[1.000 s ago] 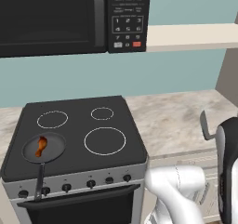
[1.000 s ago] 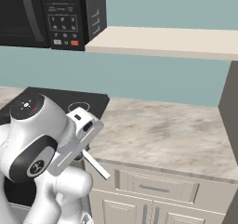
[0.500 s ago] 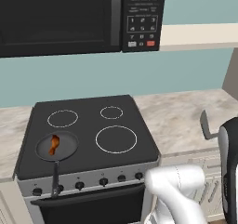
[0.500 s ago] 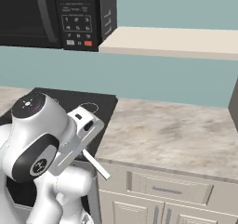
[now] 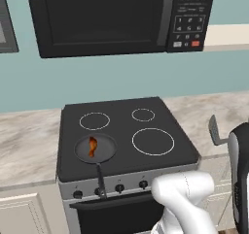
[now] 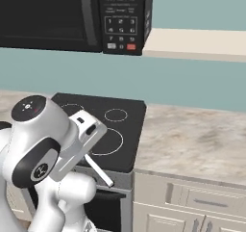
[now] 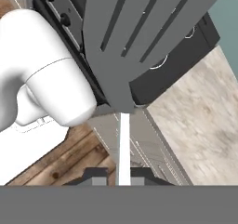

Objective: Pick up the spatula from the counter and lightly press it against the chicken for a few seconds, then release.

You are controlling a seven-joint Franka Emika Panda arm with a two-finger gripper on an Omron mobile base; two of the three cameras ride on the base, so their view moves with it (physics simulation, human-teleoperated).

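Both tips of your end effector (image 7: pixel 122 175) are squeezed almost shut on the thin white handle of the spatula (image 7: pixel 139 46). You are holding the spatula up in the air, off the surface (image 6: pixel 192 142). Its grey blade with long slots points upward. The chicken (image 5: pixel 92 146) lies in the black pan (image 5: pixel 106 153) on the near left ring, well apart from the spatula.

The spatula (image 7: pixel 118 79) is grey (handle (image 7: pixel 123 148) white), the chicken (image 5: pixel 92 147) orange-brown, the counter (image 6: pixel 202 139) mottled beige.
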